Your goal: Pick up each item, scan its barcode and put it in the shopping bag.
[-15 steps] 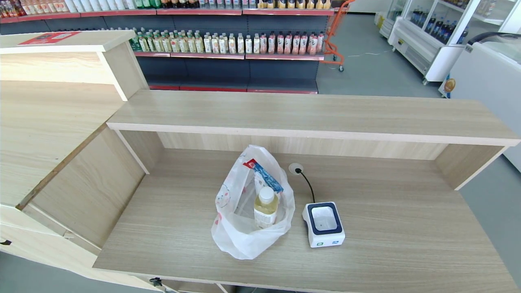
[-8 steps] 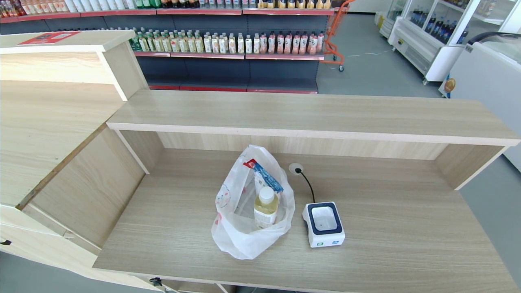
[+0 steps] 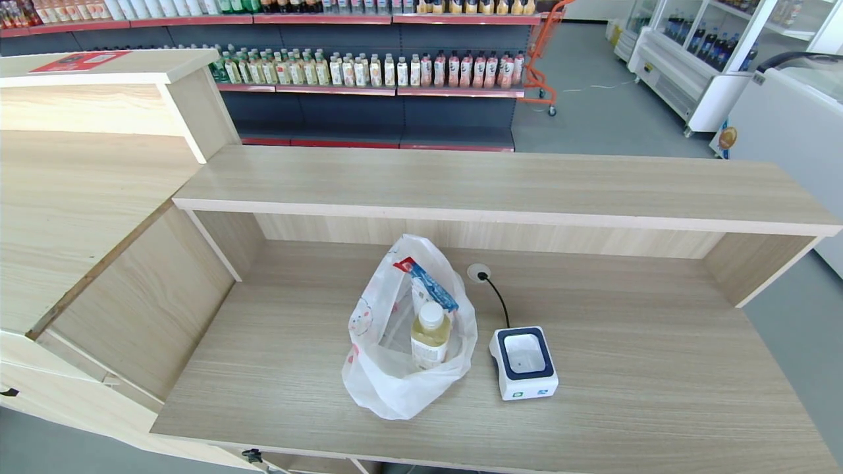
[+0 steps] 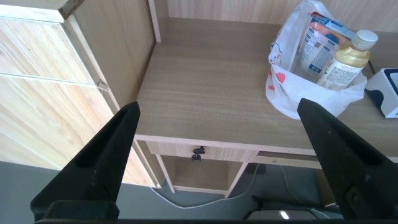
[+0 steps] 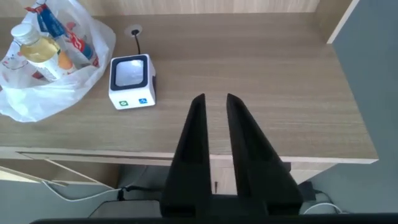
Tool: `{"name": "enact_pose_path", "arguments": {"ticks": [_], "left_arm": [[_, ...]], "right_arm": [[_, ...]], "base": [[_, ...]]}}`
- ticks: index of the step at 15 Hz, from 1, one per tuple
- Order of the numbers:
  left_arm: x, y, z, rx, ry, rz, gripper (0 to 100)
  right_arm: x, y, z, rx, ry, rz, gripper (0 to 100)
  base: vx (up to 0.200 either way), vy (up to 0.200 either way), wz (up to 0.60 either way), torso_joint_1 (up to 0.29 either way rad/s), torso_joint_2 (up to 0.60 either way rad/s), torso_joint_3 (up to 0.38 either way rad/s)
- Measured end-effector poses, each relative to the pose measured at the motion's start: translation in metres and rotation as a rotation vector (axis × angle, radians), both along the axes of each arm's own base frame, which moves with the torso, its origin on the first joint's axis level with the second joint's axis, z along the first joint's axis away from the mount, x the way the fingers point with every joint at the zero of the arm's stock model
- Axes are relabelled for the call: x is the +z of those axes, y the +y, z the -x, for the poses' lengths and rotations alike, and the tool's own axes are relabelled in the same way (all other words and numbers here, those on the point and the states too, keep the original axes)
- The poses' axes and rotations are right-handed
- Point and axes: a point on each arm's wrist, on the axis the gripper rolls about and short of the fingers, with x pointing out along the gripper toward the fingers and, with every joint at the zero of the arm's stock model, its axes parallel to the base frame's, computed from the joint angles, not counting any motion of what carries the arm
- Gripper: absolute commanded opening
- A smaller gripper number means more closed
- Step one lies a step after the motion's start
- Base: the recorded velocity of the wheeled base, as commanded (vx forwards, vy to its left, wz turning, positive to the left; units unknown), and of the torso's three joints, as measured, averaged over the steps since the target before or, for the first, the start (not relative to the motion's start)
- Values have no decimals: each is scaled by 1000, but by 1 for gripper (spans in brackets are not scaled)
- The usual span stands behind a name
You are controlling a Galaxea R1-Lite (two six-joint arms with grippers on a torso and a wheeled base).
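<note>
While the bag (image 3: 388, 378) is sitting on the tabletop (image 3: 658, 368) just beside the scanner (image 3: 523, 362), a bottle (image 3: 430, 336) and a packet (image 3: 427, 286) are standing inside it. The left hand (image 4: 219, 112) is hanging spread wide, out past the tabletop's near edge. The right hand (image 5: 215, 99) is hanging nearly shut, holding nothing.

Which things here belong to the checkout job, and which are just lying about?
Job: shopping bag, drink bottle and blue packet inside it, barcode scanner.
Lying about: scanner cable, drink shelves, orange trolley, chiller cabinets.
</note>
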Motion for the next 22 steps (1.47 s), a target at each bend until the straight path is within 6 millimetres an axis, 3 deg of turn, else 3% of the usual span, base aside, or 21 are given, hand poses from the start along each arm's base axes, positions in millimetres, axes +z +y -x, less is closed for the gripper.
{"name": "enact_pose_path", "arguments": {"ticks": [8,14,22], "left_arm": [[0,0,0,0,0,-1,100],[0,0,0,0,0,-17,100],[0,0,0,0,0,-6,100]], "right_arm": [[0,0,0,-1,1,-9,0],[0,0,0,0,3,-9,0],[0,0,0,-1,3,-10,0]], "base": [[0,0,0,0,0,0],[200,-100,0,2,-3,4],[0,0,0,0,0,0]]}}
